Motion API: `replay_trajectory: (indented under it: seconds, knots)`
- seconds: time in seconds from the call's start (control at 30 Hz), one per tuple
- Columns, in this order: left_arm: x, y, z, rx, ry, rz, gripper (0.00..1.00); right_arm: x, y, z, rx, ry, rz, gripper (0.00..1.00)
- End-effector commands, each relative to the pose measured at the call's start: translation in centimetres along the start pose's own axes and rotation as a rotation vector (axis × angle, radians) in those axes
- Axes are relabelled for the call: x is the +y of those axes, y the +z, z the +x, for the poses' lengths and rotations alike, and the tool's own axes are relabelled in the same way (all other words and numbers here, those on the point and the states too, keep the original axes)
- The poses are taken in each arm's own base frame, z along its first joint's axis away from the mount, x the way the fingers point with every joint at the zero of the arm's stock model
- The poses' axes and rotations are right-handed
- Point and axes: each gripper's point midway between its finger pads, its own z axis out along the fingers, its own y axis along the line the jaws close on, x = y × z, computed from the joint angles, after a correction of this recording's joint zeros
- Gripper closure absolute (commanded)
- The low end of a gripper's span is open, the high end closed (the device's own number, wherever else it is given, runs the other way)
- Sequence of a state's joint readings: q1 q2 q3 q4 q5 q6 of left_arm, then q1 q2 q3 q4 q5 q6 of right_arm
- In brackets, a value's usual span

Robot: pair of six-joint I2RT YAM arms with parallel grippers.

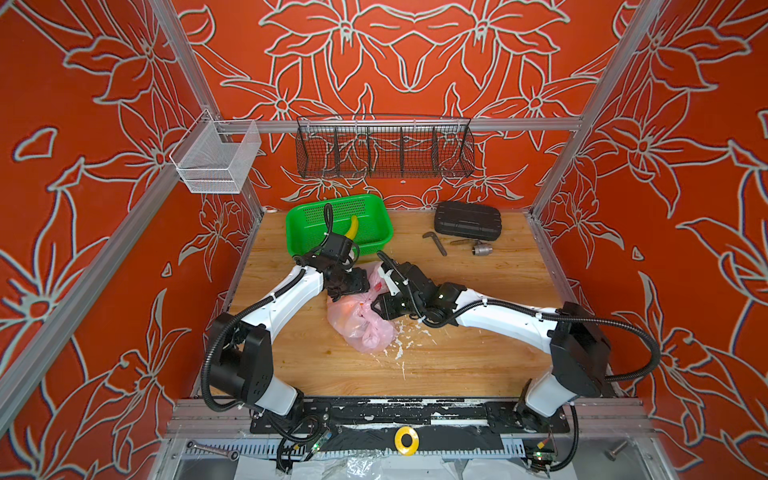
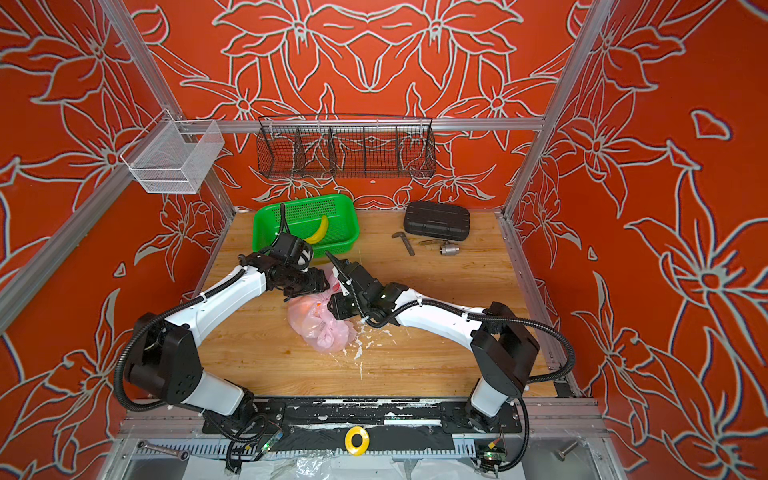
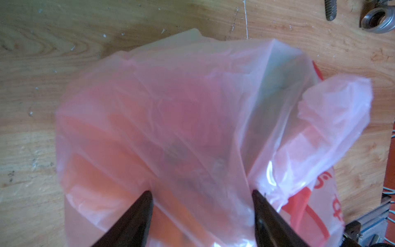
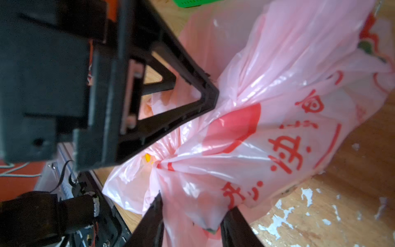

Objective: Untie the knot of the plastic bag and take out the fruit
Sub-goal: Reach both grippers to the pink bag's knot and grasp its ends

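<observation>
Tabletop (image 1: pixel 478 353) — wood, white-flecked beside plastic bag (image 1: pixel 357 328); red floral walls (image 1: pixel 415 62).

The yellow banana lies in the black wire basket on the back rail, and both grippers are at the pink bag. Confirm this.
Wrong in one respect: the yellow banana lies in the green basket, not in the black wire basket, as both top views show. The left gripper and right gripper are indeed at the pink bag.
</observation>
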State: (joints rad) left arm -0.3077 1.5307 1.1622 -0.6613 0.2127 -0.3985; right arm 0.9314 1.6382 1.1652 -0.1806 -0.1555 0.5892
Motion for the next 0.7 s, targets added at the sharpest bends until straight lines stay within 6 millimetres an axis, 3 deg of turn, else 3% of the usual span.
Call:
replay_trajectory:
  seconds: [0.0, 0.13, 0.3, 0.43, 0.67]
  knots:
    - [-0.2, 0.4, 0.0, 0.02, 0.021, 0.003, 0.39, 0.0, -0.1, -0.6, -0.051, 0.021, -0.005, 0.79]
    - [0.2, 0.8, 0.0, 0.022, 0.029, -0.015, 0.61, 0.1, 0.1, -0.4, -0.058, 0.03, -0.022, 0.99]
    - [0.2, 0.8, -0.1, 0.009, 0.05, -0.015, 0.98, -0.2, -0.1, -0.3, -0.067, 0.047, -0.018, 1.0]
    - [0.8, 0.3, -0.4, -0.016, 0.044, -0.042, 1.0, -1.2, -1.0, -0.3, -0.096, 0.042, 0.02, 1.0]
    - [1.9, -1.6, -0.5, -0.075, 0.002, -0.05, 1.0, -4.7, -3.3, -0.3, -0.141, 0.058, 0.107, 1.0]
